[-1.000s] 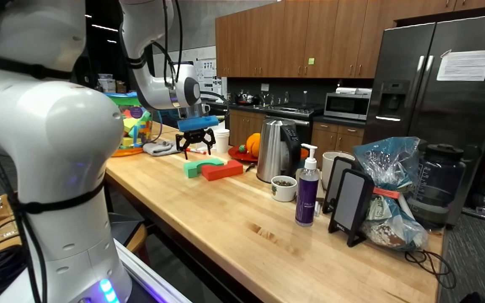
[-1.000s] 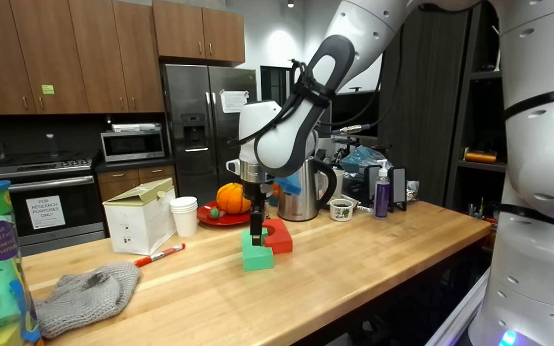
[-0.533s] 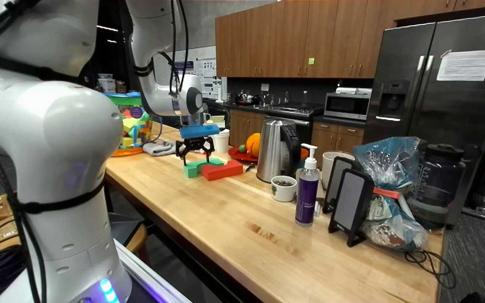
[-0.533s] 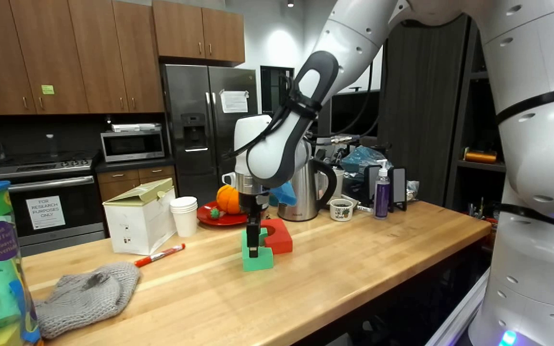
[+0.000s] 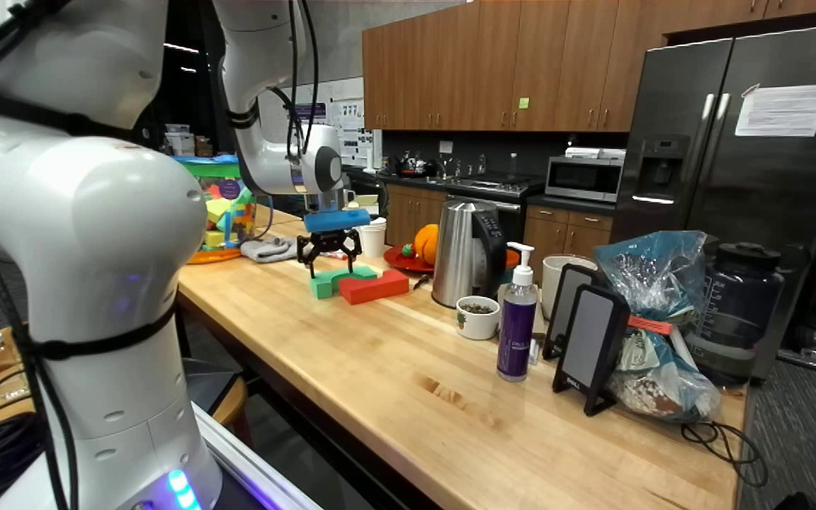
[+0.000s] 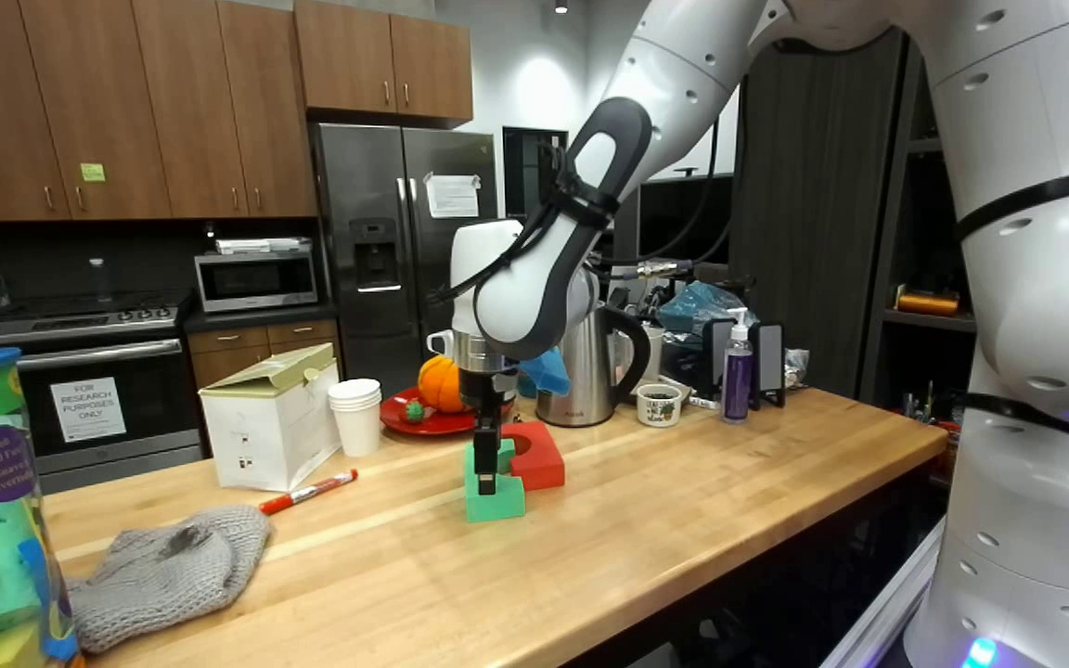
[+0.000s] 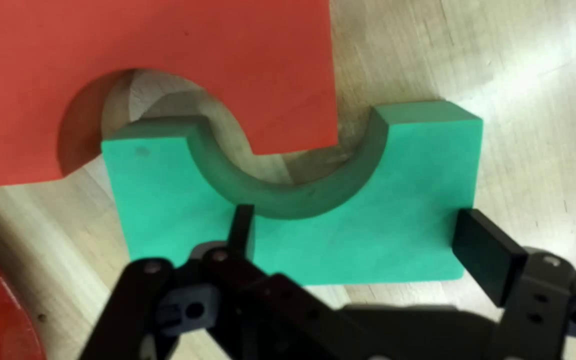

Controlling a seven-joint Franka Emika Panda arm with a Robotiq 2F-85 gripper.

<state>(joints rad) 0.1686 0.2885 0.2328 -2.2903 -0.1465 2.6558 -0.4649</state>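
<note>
Your gripper (image 5: 331, 274) points down with its fingers apart and nothing clamped between them; in an exterior view the green block (image 5: 323, 287) lies just below it, the red block (image 5: 374, 287) beside that. In an exterior view the red plate (image 6: 428, 428) and the kettle (image 6: 588, 385) are behind your gripper. In the wrist view, one finger (image 7: 240, 232) is over the green top and the other sits at the block's end; you cannot tell here whether either touches. You seem to be lining up on the green block; for a grip, the next move would likely call for turning across its narrower side before closing.
</note>
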